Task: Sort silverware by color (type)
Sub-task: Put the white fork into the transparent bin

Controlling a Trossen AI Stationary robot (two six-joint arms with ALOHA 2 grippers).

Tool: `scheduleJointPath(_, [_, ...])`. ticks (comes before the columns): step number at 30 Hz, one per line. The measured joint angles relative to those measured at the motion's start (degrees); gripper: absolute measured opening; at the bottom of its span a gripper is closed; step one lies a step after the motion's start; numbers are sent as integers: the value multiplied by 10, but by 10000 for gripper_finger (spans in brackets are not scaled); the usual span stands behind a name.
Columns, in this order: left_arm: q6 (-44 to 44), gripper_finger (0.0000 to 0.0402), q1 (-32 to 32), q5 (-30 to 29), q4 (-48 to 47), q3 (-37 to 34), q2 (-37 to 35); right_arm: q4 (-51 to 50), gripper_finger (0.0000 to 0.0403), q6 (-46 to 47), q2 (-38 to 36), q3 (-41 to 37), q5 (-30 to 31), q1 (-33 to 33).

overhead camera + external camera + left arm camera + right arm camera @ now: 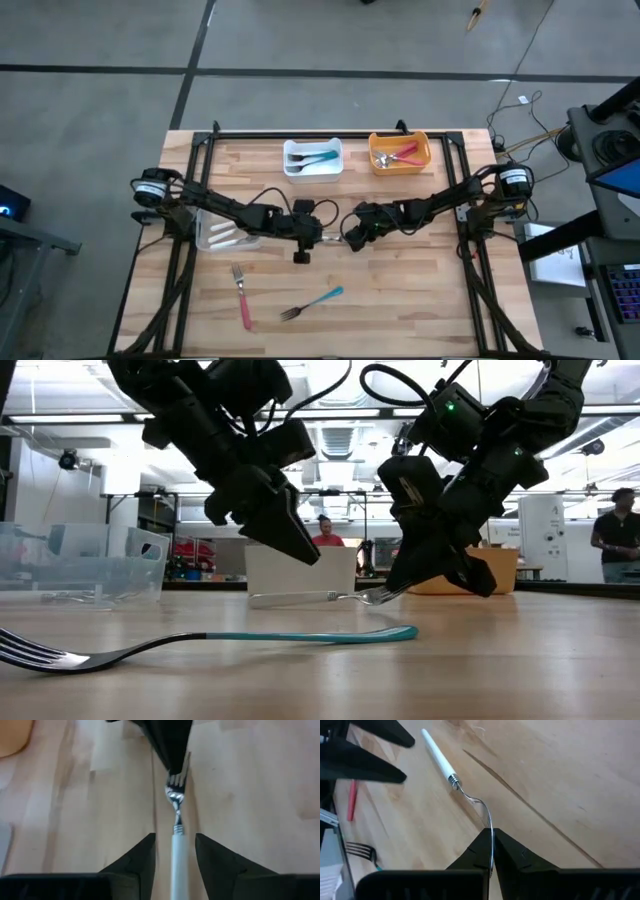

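White-handled fork (176, 840), shiny metal tines

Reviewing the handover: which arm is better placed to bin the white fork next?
Left. The right gripper is shut on the white fork's tines, while the left gripper stands open above its handle.

— Where does everything sit from your seat?

— Two bins stand side by side at the worktop's (420, 300) far edge, cutlery in each; a third bin (215, 235) lies under my left arm.

— And mid-worktop?

— One fork (176, 835) between my left gripper (174, 857) and right gripper (492, 855); two forks lie nearer me, left of centre.
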Motion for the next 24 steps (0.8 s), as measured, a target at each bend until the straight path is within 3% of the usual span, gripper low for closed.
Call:
scheduleJointPath(17, [-29, 121, -9, -5, 54, -1, 83, 33, 8, 94, -3, 0, -25, -1])
scheduleJointPath(24, [-37, 67, -10, -22, 57, 0, 87, 31, 8, 97, -3, 0, -25, 0])
